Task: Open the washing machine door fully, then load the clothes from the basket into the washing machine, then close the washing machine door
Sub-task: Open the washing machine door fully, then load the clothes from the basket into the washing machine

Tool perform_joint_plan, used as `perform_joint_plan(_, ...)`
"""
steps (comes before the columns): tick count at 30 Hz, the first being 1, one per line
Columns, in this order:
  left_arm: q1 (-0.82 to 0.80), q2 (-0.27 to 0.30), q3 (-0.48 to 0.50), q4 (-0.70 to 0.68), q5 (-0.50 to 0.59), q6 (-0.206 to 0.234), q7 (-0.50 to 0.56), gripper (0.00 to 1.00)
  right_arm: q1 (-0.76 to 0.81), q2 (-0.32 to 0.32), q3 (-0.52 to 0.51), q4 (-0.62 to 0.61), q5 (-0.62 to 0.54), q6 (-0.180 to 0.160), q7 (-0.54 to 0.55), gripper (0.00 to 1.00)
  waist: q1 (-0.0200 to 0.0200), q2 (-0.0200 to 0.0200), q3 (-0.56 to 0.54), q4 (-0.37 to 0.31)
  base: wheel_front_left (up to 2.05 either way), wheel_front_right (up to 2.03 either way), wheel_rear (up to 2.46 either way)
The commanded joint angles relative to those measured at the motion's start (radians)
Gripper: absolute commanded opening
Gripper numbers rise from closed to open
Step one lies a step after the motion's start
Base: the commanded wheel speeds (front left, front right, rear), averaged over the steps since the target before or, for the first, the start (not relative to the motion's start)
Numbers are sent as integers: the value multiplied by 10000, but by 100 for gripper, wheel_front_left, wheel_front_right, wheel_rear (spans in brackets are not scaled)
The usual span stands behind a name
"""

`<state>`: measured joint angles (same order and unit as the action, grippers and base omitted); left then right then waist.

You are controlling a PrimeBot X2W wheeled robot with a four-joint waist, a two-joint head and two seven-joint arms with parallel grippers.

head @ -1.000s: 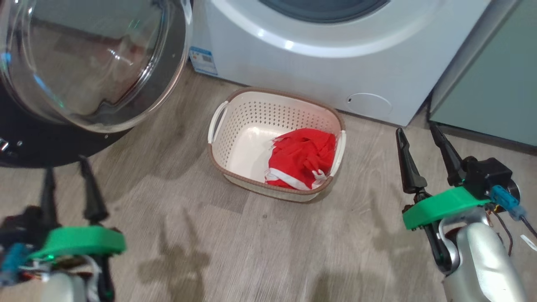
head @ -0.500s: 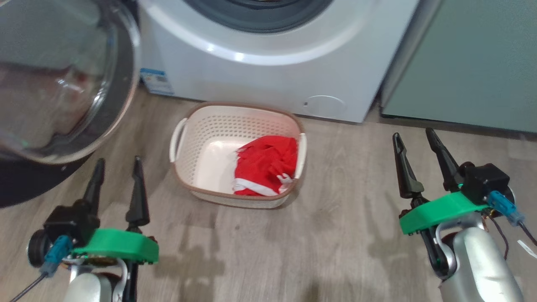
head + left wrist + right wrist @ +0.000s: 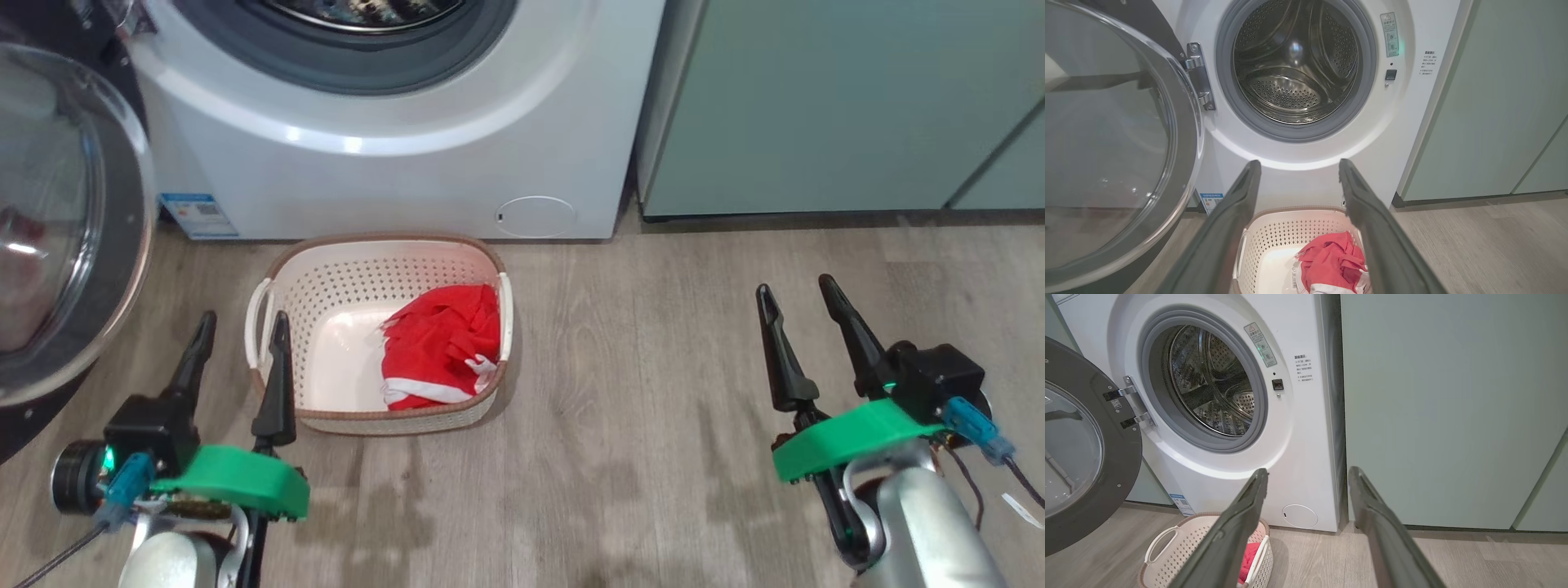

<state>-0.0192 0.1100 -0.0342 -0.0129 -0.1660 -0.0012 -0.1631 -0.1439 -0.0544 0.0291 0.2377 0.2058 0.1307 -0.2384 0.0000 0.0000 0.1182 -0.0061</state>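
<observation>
Head view: basket (image 3: pixel 367 278) on floor (image 3: pixel 637 343) before washing machine (image 3: pixel 392 180), clothes (image 3: pixel 441 347) in its right half. Left gripper (image 3: pixel 245 317) just beside basket, right gripper (image 3: pixel 794 284) well apart; both spread, empty.
Left wrist view: door (image 3: pixel 1106 134) swung open leftward.
Right wrist view: red patch in basket, probably the clothes.

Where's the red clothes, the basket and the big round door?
Bright red fabric garment (image 3: pixel 441 347): head view, on its crumpled middle.
Cream-white perforated plastic basket (image 3: pixel 367 282): head view, on its back wall.
Round black-rimmed glass washing machine door (image 3: pixel 1124 457): right wrist view, on its black rim.
</observation>
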Motion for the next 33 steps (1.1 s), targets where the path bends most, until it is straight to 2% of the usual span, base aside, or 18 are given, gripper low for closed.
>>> perform_joint_plan(1, -282, 220, 311, -354, 66, 81, 17, 100, -66, 41, 188, -409, 48, 0, -113, 100, 0, 0, -76, -146, 0, 0, 0)
perform_joint_plan(33, -218, 428, 110, -119, -13, 356, 47, 100, 56, 41, 110, -433, 174, 0, -141, 100, 0, 0, -96, -431, 0, 0, 0)
